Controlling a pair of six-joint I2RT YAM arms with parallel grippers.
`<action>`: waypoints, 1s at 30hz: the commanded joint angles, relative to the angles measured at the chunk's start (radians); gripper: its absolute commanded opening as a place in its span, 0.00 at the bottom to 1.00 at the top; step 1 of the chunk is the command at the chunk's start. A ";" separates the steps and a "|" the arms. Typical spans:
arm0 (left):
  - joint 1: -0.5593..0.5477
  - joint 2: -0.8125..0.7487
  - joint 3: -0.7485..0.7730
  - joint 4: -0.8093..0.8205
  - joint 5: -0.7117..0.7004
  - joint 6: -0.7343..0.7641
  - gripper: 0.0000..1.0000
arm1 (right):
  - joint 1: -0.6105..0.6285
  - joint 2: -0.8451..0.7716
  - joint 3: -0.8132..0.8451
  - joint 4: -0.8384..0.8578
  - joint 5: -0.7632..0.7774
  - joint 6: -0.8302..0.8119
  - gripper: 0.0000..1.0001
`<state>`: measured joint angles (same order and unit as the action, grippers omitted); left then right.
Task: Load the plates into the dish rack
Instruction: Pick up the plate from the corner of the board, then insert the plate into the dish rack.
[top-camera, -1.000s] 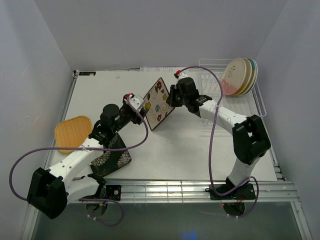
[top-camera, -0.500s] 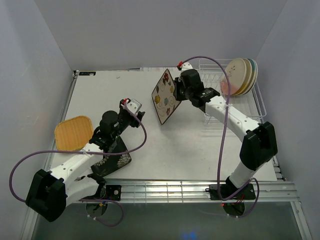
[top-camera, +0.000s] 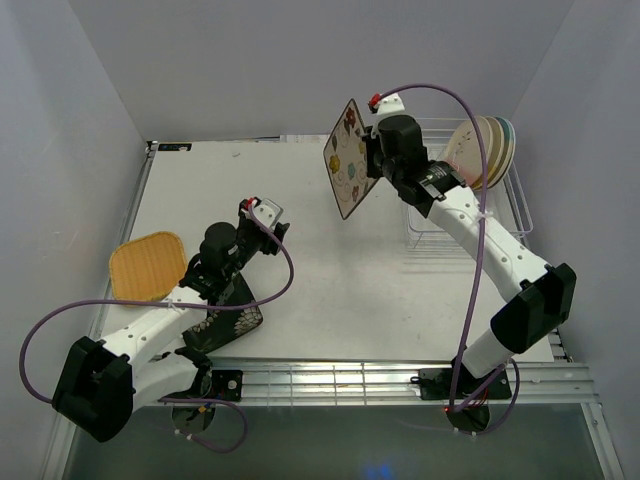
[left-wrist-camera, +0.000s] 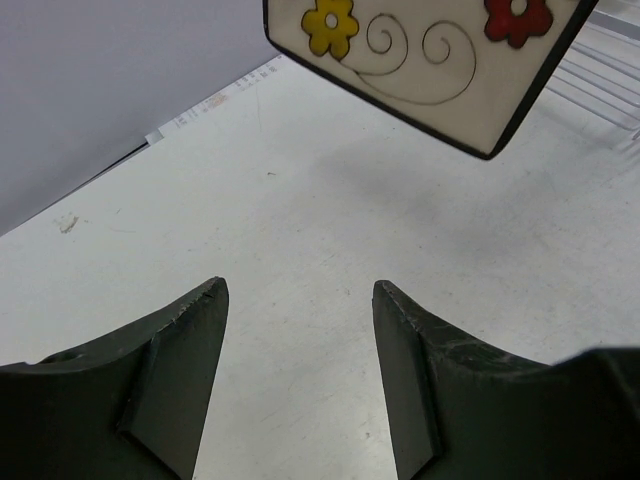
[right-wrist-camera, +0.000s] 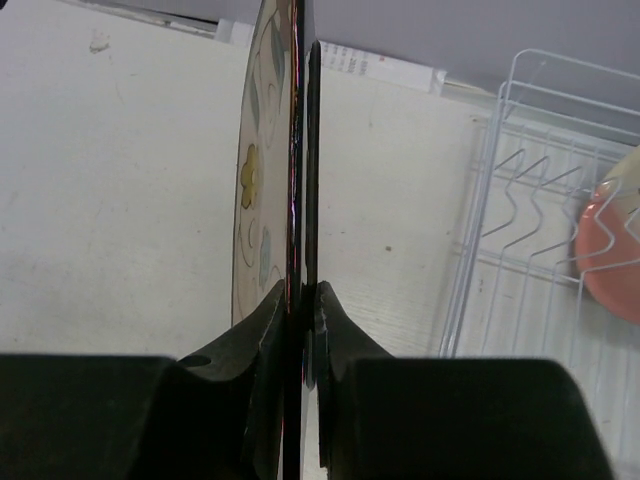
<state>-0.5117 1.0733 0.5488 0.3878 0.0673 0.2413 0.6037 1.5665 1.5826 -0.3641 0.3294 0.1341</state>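
Note:
A flowered cream square plate (top-camera: 346, 160) hangs upright in the air, pinched at its edge by my shut right gripper (top-camera: 371, 158), just left of the white wire dish rack (top-camera: 437, 238). In the right wrist view the plate (right-wrist-camera: 262, 170) is edge-on between the fingers of the right gripper (right-wrist-camera: 301, 292). Several round plates (top-camera: 482, 150) stand on edge at the rack's far end. My left gripper (top-camera: 272, 222) is open and holds nothing, low over the table; its wrist view shows the flowered plate (left-wrist-camera: 420, 50) ahead and above the left gripper (left-wrist-camera: 300, 292).
An orange-yellow square plate (top-camera: 147, 266) lies at the table's left edge. A black floral plate (top-camera: 226, 316) lies partly under my left arm. The rack's wire tines (right-wrist-camera: 520, 215) stand right of the held plate, with a pink plate (right-wrist-camera: 608, 262) behind them.
My right gripper has lifted the flowered plate up and back toward the rack. My left gripper drew back from the plate to the left, then stayed put.

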 joint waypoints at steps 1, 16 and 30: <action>0.004 -0.007 -0.009 0.017 0.000 -0.014 0.70 | 0.001 -0.094 0.166 0.146 0.104 -0.059 0.08; 0.006 0.004 -0.013 0.020 0.016 -0.007 0.70 | -0.212 -0.105 0.315 -0.004 0.018 -0.126 0.08; 0.004 -0.003 -0.030 0.022 0.035 -0.011 0.70 | -0.516 0.012 0.484 -0.127 -0.137 -0.126 0.08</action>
<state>-0.5117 1.0870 0.5297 0.3912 0.0891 0.2386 0.1196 1.6039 1.9602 -0.6807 0.2424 0.0132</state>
